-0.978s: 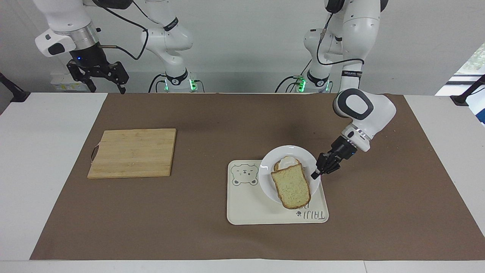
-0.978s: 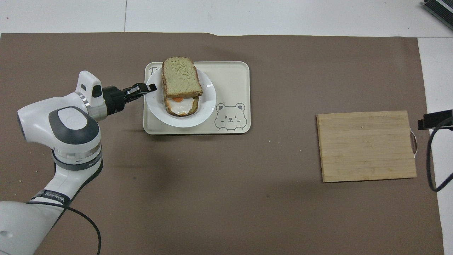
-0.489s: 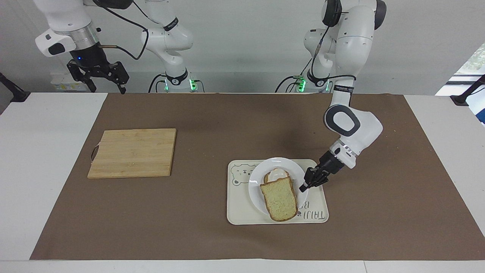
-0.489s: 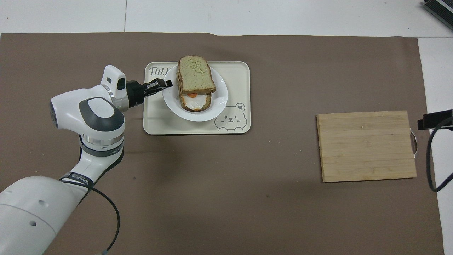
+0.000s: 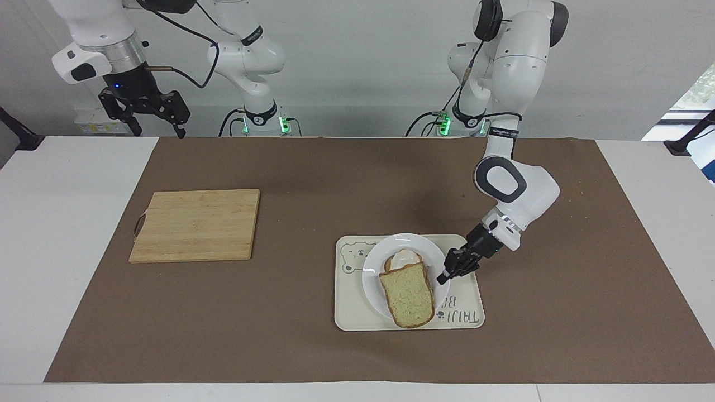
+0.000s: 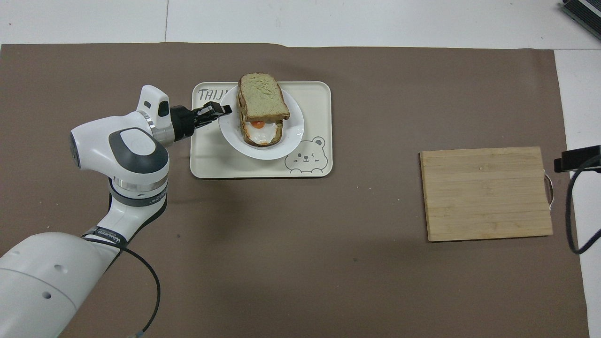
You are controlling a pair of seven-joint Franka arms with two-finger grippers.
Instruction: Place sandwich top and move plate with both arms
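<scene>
The small white plate (image 5: 373, 274) is over the cream tray (image 5: 357, 314); I cannot tell whether it rests on it. On it lies the egg slice (image 5: 405, 258). The sandwich top (image 5: 408, 294) lies on that slice, shifted so that it overhangs the plate's rim farther from the robots. My left gripper (image 5: 444, 274) is shut on the plate's rim at the left arm's side. In the overhead view the left gripper (image 6: 225, 109), plate (image 6: 292, 136), sandwich top (image 6: 261, 97) and egg slice (image 6: 258, 134) show too. My right gripper (image 5: 151, 114) waits, open and empty, high at the right arm's end.
The tray (image 6: 206, 160) has a bear drawing and lies on a brown mat toward the left arm's end. A wooden cutting board (image 5: 195, 224) lies toward the right arm's end; it also shows in the overhead view (image 6: 486, 192).
My left gripper has carried the plate with the sandwich toward the right arm's end and lower over the tray. The right arm has not moved.
</scene>
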